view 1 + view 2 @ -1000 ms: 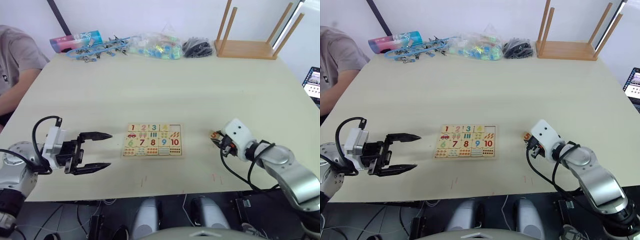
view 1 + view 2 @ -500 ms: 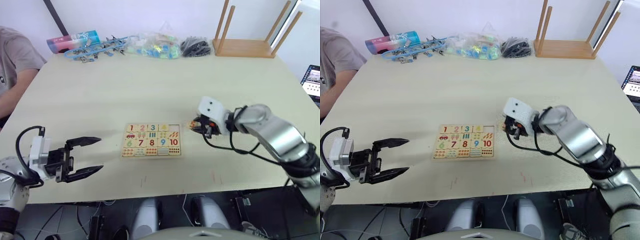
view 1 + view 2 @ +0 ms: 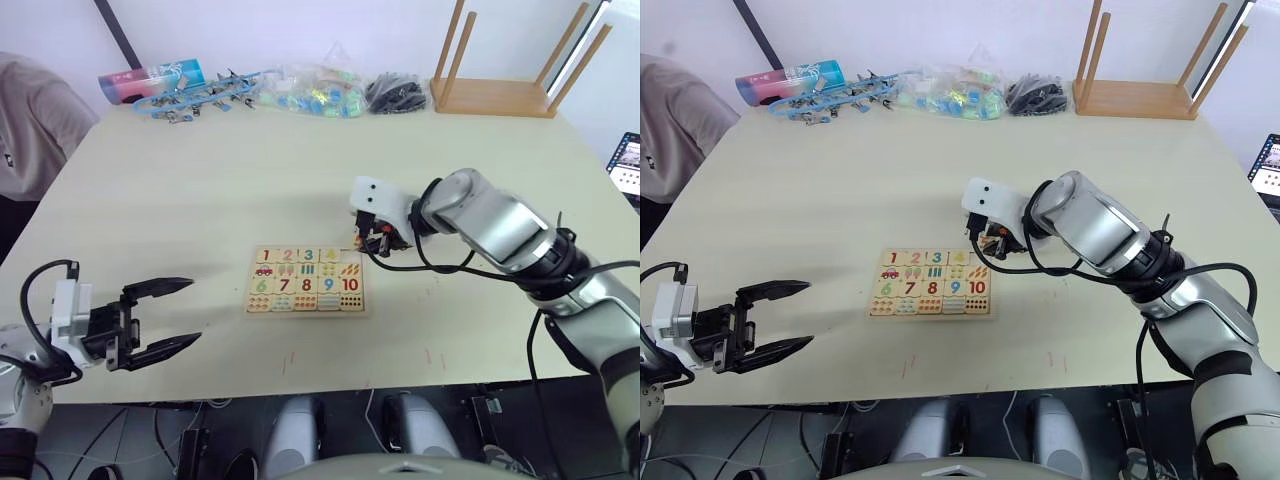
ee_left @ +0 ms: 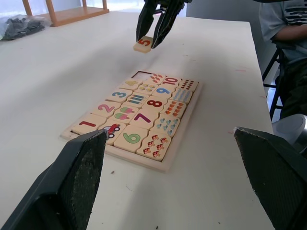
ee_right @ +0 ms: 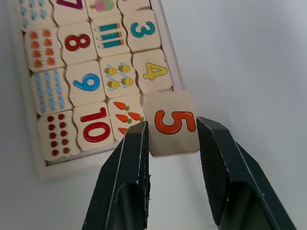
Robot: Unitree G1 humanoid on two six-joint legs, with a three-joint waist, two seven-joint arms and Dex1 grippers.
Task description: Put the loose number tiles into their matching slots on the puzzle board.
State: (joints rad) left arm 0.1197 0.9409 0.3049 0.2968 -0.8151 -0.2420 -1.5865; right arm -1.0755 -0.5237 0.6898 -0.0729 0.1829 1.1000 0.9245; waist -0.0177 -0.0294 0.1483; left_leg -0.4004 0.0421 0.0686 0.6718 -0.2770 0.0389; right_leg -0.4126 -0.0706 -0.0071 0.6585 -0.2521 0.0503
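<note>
The puzzle board (image 3: 305,281) lies flat at the table's middle. Number tiles 1 to 4 (image 5: 152,72) sit in its top row. An empty slot (image 4: 142,74) shows at the right end of that row. My right gripper (image 5: 172,141) is shut on the orange 5 tile (image 5: 173,123), holding it in the air just off the board's far right corner (image 3: 371,242). From the left wrist view the 5 tile (image 4: 144,44) hangs above the table beyond the board. My left gripper (image 3: 176,314) is open and empty, low over the table left of the board.
An upturned wooden stool (image 3: 500,95) stands at the back right. Bags of small parts (image 3: 315,92), blue clips (image 3: 195,100) and a tube (image 3: 150,80) line the far edge. A person's sleeve (image 3: 30,125) is at the left. A screen (image 3: 626,165) sits at the right edge.
My right gripper has carried the 5 tile leftward from the table's right side to the board's far right corner. My left gripper has drawn back a little to the left, still open.
</note>
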